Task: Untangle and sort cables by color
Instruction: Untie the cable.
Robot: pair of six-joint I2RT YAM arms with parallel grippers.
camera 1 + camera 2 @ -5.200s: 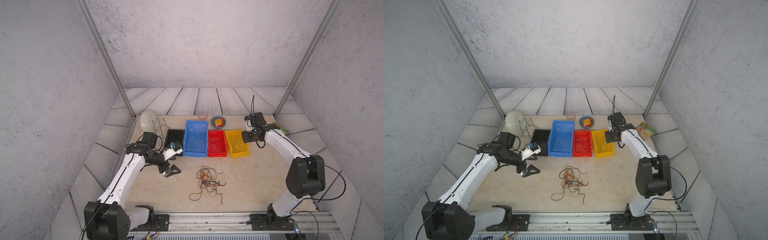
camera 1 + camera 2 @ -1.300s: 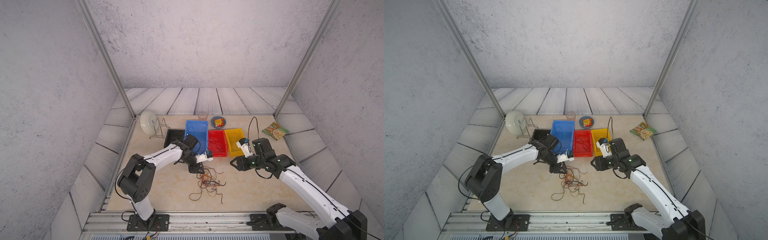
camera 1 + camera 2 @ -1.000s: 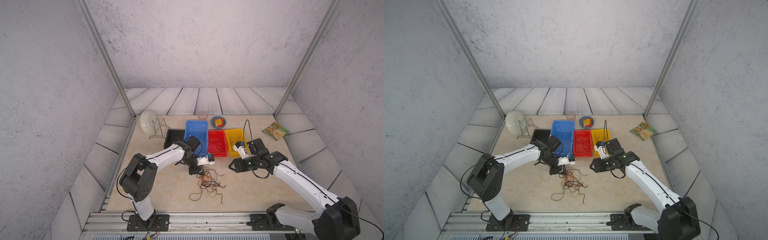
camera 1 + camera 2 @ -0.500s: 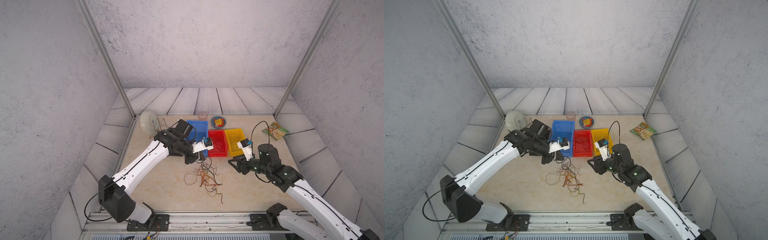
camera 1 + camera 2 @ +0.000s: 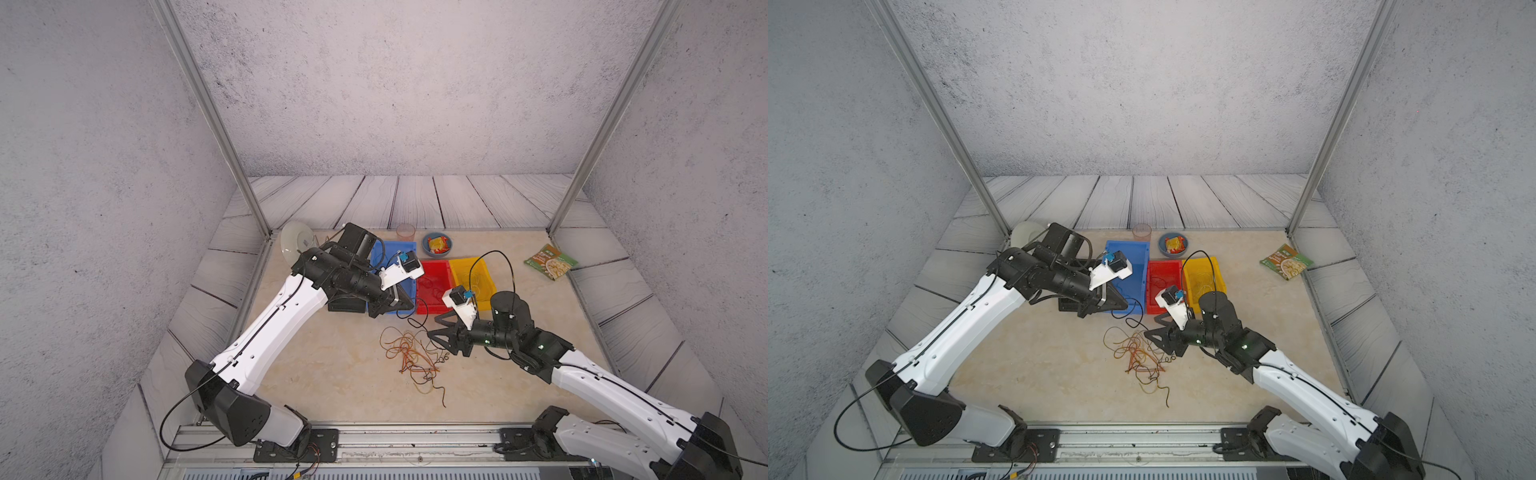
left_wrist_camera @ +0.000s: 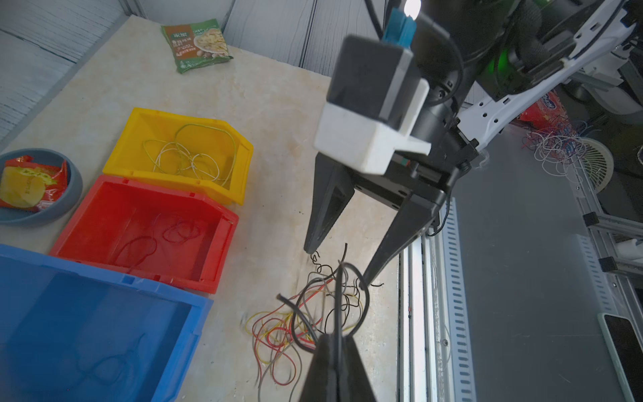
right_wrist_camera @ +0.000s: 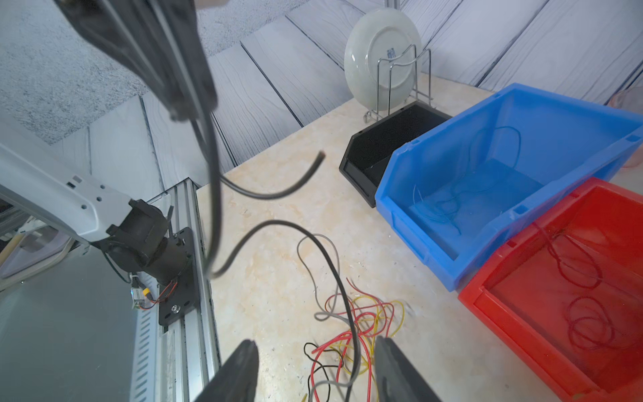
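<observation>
**Beige worktop, grey-walled cell: black strand held off the pile**

Worktop [image 5: 332, 374] carries a loose tangle of cables [image 5: 411, 357] (red, yellow, grey, black) in front of the bin row: black bin [image 7: 382, 149], blue bin [image 7: 435, 195], red bin [image 5: 436, 286], yellow bin [image 5: 478, 270]. Left jaws are pinched tight on a black cable [image 7: 217, 195], which loops down toward the tangle. Right jaws stand parted and grip nothing, tips high above the tangle's edge, with the black strand running between them. Blue, red and yellow strands lie in matching bins.
</observation>
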